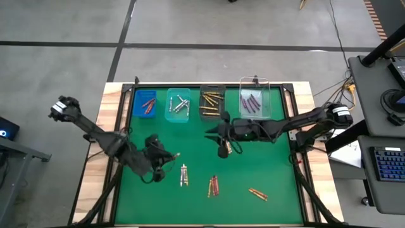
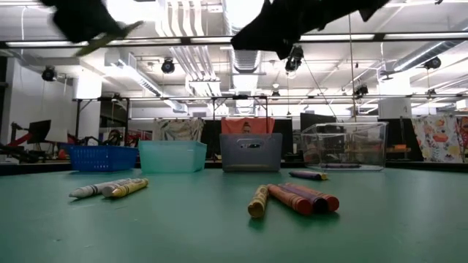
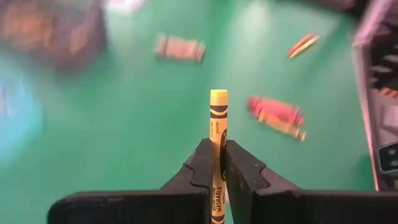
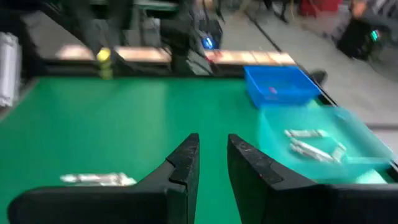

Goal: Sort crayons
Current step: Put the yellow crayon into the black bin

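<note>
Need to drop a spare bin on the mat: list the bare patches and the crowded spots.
Bare green lies along the mat's left edge below the blue bin, and at the right below the clear bin. Crowded: the near middle strip, with loose crayons and the left gripper holding a yellow crayon; the right gripper hovers mid-mat.

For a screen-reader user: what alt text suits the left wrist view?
The left gripper is shut on a yellow crayon, which points out over the green table. Loose crayons lie scattered beyond.

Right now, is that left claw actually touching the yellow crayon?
Touching. The left wrist view shows the left gripper shut on the yellow crayon, both fingers pressed against its sides.
</note>
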`<state>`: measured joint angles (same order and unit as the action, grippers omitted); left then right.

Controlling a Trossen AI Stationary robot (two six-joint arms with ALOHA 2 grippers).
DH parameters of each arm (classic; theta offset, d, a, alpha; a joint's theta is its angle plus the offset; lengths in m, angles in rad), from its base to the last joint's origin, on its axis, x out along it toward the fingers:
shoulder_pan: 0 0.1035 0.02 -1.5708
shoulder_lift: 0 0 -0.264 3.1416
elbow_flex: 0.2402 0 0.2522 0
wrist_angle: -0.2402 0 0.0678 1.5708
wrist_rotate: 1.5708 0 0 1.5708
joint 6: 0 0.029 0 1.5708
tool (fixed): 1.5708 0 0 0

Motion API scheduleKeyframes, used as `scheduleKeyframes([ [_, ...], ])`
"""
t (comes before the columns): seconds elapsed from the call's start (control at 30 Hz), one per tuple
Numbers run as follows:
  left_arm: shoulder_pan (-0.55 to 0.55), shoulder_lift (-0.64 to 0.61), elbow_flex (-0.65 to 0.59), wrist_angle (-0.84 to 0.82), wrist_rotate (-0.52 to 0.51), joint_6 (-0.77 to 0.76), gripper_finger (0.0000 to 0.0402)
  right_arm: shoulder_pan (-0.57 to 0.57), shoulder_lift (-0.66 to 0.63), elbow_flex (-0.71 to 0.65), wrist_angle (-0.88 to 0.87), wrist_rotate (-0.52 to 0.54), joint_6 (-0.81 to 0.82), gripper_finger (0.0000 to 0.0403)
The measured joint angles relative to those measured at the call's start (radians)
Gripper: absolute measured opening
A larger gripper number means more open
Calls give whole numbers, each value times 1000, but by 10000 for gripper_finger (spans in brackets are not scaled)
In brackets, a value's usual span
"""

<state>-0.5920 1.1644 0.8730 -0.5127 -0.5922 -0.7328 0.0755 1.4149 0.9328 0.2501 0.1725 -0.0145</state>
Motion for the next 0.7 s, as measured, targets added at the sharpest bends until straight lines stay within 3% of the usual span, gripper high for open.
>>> scheduleKeyframes([
  [0.17, 145, -83, -43, 299, 70, 539, 0, 23, 38, -85, 258, 0, -55, 68],
  [0.3, 265, -116, -93, 503, 173, 808, 0, 23, 76, -103, 452, 1, -78, 68],
  [0.43, 379, -118, -165, 707, 353, 919, 0, 23, 111, -100, 596, 0, -108, 76],
  [0.53, 456, -116, -223, 834, 461, 933, 0, 23, 120, -77, 610, 0, -128, 93],
  [0.7, 525, -103, -295, 930, 478, 934, 0, 14, 120, -41, 608, 0, -143, 128],
])
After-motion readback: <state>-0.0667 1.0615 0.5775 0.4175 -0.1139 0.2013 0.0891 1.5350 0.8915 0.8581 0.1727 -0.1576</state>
